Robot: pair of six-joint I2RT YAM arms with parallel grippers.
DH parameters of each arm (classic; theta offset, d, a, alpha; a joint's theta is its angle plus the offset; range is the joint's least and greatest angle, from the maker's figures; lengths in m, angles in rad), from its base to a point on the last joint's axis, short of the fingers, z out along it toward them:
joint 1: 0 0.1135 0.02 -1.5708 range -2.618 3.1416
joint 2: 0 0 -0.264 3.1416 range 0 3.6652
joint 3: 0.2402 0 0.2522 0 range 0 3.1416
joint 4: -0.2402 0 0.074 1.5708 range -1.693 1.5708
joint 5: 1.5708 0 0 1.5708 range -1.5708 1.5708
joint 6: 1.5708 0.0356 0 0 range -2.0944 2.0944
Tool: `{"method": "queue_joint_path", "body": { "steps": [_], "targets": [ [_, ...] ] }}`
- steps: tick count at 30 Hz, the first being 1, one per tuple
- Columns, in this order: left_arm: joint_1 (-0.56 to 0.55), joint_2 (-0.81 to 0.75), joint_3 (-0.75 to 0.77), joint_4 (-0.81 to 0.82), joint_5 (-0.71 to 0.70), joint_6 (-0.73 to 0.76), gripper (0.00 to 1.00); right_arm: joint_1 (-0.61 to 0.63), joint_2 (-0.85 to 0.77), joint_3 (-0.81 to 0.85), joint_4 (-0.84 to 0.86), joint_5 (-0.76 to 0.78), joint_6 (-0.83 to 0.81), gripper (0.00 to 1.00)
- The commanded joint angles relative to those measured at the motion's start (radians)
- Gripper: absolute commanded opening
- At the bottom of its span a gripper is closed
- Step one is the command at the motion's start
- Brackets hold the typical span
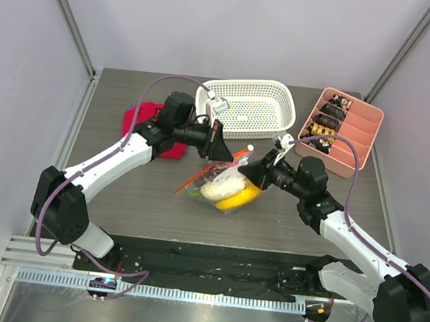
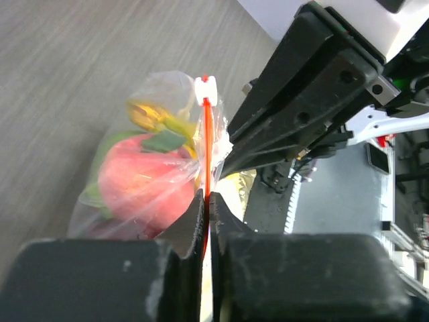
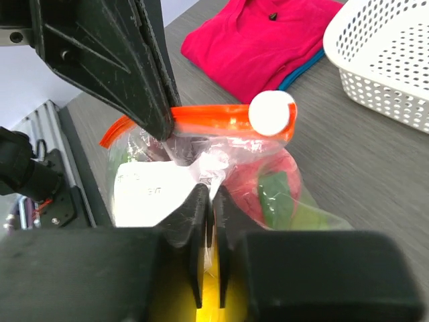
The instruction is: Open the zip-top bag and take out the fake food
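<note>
The clear zip-top bag (image 1: 224, 184) hangs just above the table's middle, between both grippers. Its orange-red zipper strip (image 3: 214, 117) carries a white slider (image 3: 271, 113) at one end. Fake food fills it: a pink-red fruit (image 2: 141, 181), a yellow banana (image 1: 240, 198), a white piece (image 3: 151, 194) and green leaves (image 3: 276, 201). My left gripper (image 1: 218, 147) is shut on the zipper strip, seen in its wrist view (image 2: 206, 201). My right gripper (image 1: 255, 170) is just opening at the bag's clear side wall, seen in its wrist view (image 3: 211, 201).
A white perforated basket (image 1: 278, 110) stands at the back middle. A pink divided tray (image 1: 361, 140) with dark brown pieces stands at the back right. A folded red cloth (image 1: 146, 115) lies at the back left under the left arm.
</note>
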Motion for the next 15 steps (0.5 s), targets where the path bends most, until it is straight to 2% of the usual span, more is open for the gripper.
{"method": "queue_joint_path", "body": {
  "steps": [1, 4, 15],
  "targets": [
    [-0.008, -0.049, 0.0, 0.022, -0.054, 0.013, 0.0, 0.002, -0.024, 0.054, -0.015, 0.017, -0.001, 0.36],
    [-0.008, -0.099, -0.011, 0.028, -0.085, 0.01, 0.0, -0.006, -0.013, 0.088, -0.041, -0.006, -0.001, 0.6],
    [-0.008, -0.171, -0.008, 0.032, -0.042, -0.013, 0.0, -0.009, -0.009, 0.211, -0.155, -0.046, -0.07, 0.66]
  ]
}}
